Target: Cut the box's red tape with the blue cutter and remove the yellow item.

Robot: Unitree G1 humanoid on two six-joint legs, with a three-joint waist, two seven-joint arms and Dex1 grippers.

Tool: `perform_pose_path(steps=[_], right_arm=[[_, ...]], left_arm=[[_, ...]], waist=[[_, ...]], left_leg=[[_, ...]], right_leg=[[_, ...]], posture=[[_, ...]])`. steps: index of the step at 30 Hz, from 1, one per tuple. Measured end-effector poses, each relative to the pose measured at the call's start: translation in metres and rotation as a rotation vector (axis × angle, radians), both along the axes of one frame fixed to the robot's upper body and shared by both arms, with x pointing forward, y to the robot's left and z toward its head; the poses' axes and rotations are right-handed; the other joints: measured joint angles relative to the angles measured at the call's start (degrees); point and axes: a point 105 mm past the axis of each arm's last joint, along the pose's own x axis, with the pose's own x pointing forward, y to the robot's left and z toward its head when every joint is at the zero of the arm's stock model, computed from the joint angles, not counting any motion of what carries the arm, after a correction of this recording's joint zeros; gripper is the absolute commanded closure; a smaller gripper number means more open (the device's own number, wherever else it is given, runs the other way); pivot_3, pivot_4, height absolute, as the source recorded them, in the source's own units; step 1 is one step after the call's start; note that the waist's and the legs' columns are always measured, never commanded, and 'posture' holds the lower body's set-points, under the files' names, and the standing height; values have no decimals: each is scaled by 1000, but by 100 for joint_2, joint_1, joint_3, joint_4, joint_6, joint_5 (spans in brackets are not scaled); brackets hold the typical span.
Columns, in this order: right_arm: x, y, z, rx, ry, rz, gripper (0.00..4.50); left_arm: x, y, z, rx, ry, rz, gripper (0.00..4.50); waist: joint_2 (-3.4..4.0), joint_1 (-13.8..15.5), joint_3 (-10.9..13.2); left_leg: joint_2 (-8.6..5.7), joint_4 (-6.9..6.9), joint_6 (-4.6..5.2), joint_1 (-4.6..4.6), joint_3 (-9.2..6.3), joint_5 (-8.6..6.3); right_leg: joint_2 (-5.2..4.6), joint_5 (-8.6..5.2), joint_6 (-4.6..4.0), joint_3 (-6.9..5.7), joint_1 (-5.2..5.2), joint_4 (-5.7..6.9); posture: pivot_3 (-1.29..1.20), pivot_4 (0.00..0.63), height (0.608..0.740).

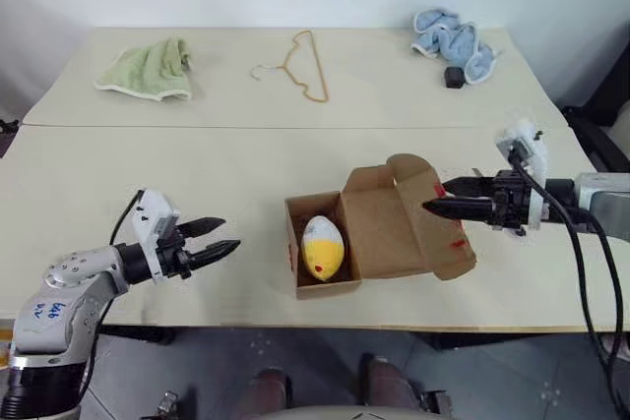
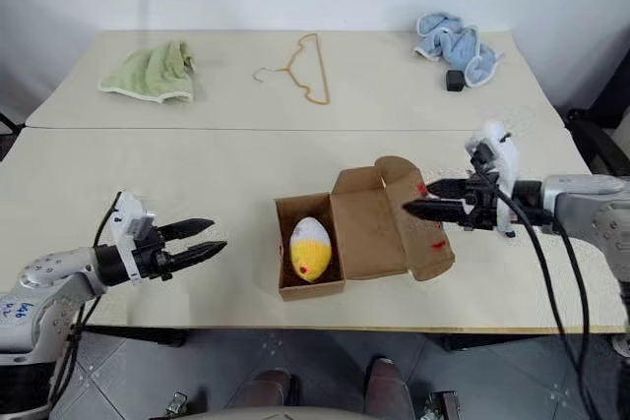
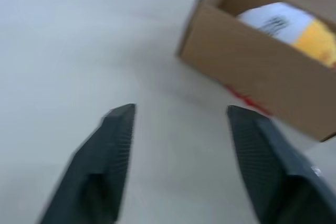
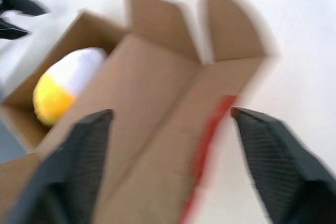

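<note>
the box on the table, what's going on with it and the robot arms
The box sits open near the table's front edge, its lid folded back toward the robot's right with red tape on the flap. The yellow item still lies inside. Both grippers are open and empty: the left gripper hangs off to the box's left, the right gripper is at the opened lid. Removing the toy is not yet done.

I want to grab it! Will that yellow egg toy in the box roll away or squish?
The yellow item looks egg-shaped, so it would probably roll on the table. Inside the box, the walls should stop it. It seems plush, likely soft and light.
</note>
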Motion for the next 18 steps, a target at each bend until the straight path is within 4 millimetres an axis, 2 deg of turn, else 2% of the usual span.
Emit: perform_pose_path(steps=[2,10,12,15,18], right_arm=[[-2,0,3,2,-54,43,0],[-23,-23,14,-24,-455,326,0],[-24,-28,15,-45,-498,349,0],[-25,-50,21,-19,-517,280,0],[-38,-56,22,-29,-550,295,0]], left_arm=[[-4,2,0,6,-2,1,45],[-37,54,-3,47,8,123,45],[-45,74,-8,49,27,185,45],[-66,115,-22,35,85,337,45],[-84,140,-31,26,122,427,45]], waist=[[0,3,0],[-1,-3,1],[3,-26,1],[3,-76,2],[0,-78,2]], left_leg=[[0,-1,0,-1,1,-1],[6,3,16,9,34,-18],[8,2,13,15,38,-20],[11,-1,14,14,38,-26],[12,2,15,13,39,-31]], right_leg=[[1,0,0,0,-1,-2],[1,2,2,8,-2,-6],[2,1,0,8,-2,-3],[3,-1,-4,8,-2,-7],[2,-2,-5,8,0,-7]], posture=[[0,150,740],[0,150,740],[0,150,740],[0,150,740],[0,150,740]])
